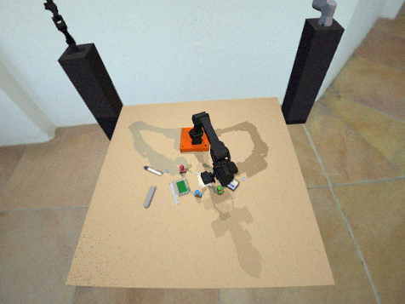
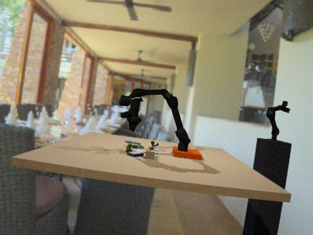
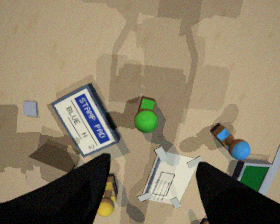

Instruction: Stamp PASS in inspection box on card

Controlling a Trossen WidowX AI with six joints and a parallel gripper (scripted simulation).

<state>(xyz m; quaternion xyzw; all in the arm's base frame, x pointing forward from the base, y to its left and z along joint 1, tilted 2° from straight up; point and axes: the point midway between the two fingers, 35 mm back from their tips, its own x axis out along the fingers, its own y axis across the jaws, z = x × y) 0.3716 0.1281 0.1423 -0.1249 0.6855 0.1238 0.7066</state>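
Overhead, the parted, empty gripper [image 1: 215, 180] [image 2: 133, 128] [image 3: 154, 165] hovers; in the wrist view, the stamp pad [image 3: 86, 120] lies at ten o'clock from the card [image 3: 170, 177].

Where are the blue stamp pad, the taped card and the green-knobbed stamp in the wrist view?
blue stamp pad [image 3: 86, 120]: wrist view, its labelled top
taped card [image 3: 181, 174]: wrist view, bare paper right of the box
green-knobbed stamp [image 3: 146, 121]: wrist view, its round knob

The taped card [image 3: 171, 178] [image 1: 202, 180] (white) lies near the pad [image 3: 86, 120] [image 1: 232, 185] [image 2: 135, 154].
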